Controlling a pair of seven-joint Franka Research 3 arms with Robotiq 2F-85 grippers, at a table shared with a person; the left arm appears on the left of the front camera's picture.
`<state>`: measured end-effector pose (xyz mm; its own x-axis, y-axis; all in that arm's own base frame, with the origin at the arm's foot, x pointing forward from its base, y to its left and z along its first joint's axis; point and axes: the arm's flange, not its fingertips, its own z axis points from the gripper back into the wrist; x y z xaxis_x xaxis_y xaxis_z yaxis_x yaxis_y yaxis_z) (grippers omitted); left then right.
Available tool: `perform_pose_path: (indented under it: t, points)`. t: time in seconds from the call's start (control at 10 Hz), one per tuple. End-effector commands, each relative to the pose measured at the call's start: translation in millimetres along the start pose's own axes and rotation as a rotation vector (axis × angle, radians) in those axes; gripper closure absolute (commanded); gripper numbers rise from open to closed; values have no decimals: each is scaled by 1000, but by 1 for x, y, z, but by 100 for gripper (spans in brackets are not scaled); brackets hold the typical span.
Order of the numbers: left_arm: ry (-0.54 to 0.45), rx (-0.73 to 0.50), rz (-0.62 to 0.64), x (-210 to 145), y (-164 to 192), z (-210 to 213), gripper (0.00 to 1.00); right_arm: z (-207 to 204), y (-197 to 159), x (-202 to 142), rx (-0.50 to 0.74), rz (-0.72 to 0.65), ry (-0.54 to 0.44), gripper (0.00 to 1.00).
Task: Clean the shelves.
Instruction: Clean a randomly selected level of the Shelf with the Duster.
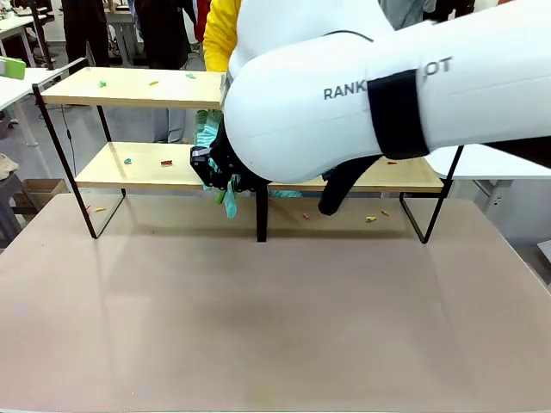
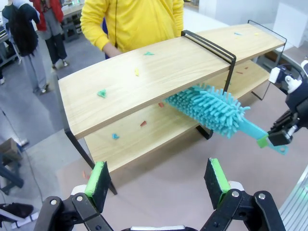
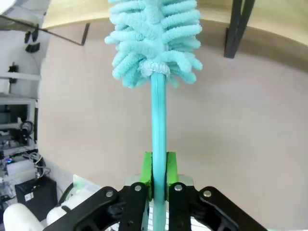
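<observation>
A pale beige table (image 1: 258, 327) fills the foreground, with a person in a yellow sweater (image 2: 130, 19) standing at its far side. The right gripper (image 3: 159, 166) has its green pads pressed together on the thin handle of a teal chenille duster (image 3: 154, 38), pinching it near its end. Beyond this gripper's fingertips the fluffy head reaches into the gap between the two wooden boards of the shelves (image 2: 159, 72), over the lower board and just beside the black centre upright. The left gripper (image 2: 158, 175) hovers with its fingers spread wide and nothing between them. The shelves stand ahead of it, past its fingertips, and the duster lies off to the right. Small coloured scraps (image 2: 101, 93) dot both boards, one of them right by the tip of the duster head.
</observation>
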<state>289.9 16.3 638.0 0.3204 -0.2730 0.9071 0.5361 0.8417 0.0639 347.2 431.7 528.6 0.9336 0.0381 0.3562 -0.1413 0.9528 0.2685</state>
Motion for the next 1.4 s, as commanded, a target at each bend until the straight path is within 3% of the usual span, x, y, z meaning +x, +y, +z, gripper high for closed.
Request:
perform_pose_path:
  t: [0.0, 0.4, 1.0, 1.3]
  points:
    - [0, 5, 1, 0, -1, 0, 0, -18, 28, 25, -11, -27, -22, 87]
    - [0, 5, 1, 0, -1, 0, 0, -42, 42, 42, -9, -23, 30, 87]
    - [0, 5, 1, 0, -1, 0, 0, -52, 49, 43, 99, 4, 118, 87]
    - [0, 5, 1, 0, -1, 0, 0, -57, 60, 40, 188, 75, 208, 87]
